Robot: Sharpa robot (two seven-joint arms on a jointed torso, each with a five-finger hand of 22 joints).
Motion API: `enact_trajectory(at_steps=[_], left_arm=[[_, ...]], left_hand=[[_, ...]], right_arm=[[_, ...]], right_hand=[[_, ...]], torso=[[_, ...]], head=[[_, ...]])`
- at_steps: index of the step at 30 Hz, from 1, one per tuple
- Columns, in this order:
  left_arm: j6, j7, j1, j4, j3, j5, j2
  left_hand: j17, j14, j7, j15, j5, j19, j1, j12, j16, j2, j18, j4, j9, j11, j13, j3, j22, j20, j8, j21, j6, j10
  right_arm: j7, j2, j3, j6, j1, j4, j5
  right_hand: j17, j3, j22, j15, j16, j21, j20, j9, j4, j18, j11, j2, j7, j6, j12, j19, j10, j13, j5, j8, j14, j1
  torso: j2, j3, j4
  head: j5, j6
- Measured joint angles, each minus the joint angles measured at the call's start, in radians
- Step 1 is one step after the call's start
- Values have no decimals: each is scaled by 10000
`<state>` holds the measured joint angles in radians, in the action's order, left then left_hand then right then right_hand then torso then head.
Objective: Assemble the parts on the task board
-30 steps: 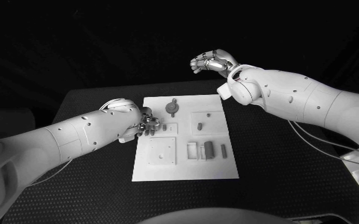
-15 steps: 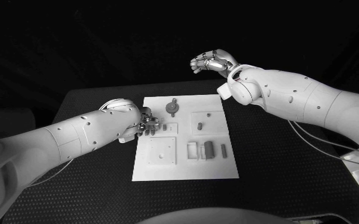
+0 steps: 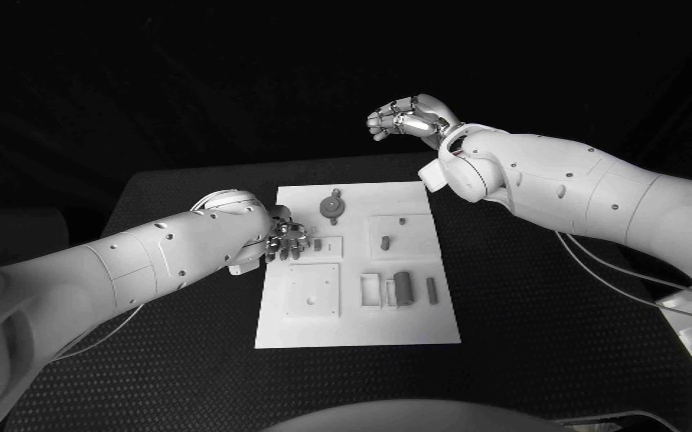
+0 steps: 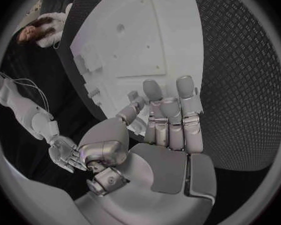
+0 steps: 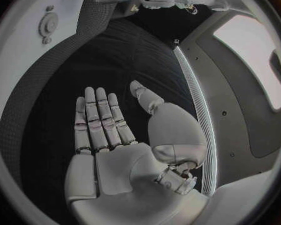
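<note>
Nothing moved: left hand (image 3: 281, 240) empty over task board (image 3: 356, 324), right hand (image 3: 411, 118) raised, empty

Dim surroundings, brightly lit white task board (image 3: 358, 267) (wrist views bend straight edges), focus sharp

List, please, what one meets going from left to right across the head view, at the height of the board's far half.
Left hand → round part → small upright part → right arm.
</note>
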<state>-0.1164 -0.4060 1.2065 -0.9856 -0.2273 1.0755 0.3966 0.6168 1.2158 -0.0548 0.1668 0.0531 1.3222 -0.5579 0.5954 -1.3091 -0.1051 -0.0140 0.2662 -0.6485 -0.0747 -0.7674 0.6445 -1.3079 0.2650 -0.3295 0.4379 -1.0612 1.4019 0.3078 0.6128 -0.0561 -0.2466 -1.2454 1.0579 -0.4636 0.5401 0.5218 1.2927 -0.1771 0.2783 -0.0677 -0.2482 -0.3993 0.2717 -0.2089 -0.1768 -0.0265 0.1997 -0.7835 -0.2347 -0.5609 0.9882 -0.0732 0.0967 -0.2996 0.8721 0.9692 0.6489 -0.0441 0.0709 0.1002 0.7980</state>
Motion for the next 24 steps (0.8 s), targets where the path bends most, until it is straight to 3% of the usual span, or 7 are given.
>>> enact_trajectory(at_steps=[10,15,24], left_arm=[[0,-6,-5,29,2,-44,18],[3,8,-9,37,5,-86,33],[48,16,-9,55,8,-111,71]], left_hand=[[-30,-2,13,-3,0,-1,-9,39,0,94,0,-41,0,34,25,-46,2,-2,55,-8,-13,-34],[-76,-4,-1,-5,0,-1,129,61,-30,418,-1,-32,-1,36,60,-369,2,-3,58,-39,1,-35],[-132,-32,0,-10,0,-3,276,117,-67,690,-2,122,-65,85,101,-842,3,-6,60,-79,1,-86]], right_arm=[[-1,7,0,0,0,-1,0],[-1,9,0,-1,0,0,0],[-2,9,0,-1,4,-1,0]], right_hand=[[0,0,2,0,0,0,0,4,0,0,0,0,28,29,0,0,0,0,0,0,0,0],[1,0,9,0,0,0,0,9,0,0,0,-7,28,29,0,0,0,0,0,0,0,-8],[-8,0,9,0,0,0,-37,9,0,0,0,-41,-5,67,0,37,0,0,0,0,0,-41]], torso=[[-1,0,-1],[0,0,-1],[-1,0,-1]], head=[[-4,7],[-10,8],[-2,12]])
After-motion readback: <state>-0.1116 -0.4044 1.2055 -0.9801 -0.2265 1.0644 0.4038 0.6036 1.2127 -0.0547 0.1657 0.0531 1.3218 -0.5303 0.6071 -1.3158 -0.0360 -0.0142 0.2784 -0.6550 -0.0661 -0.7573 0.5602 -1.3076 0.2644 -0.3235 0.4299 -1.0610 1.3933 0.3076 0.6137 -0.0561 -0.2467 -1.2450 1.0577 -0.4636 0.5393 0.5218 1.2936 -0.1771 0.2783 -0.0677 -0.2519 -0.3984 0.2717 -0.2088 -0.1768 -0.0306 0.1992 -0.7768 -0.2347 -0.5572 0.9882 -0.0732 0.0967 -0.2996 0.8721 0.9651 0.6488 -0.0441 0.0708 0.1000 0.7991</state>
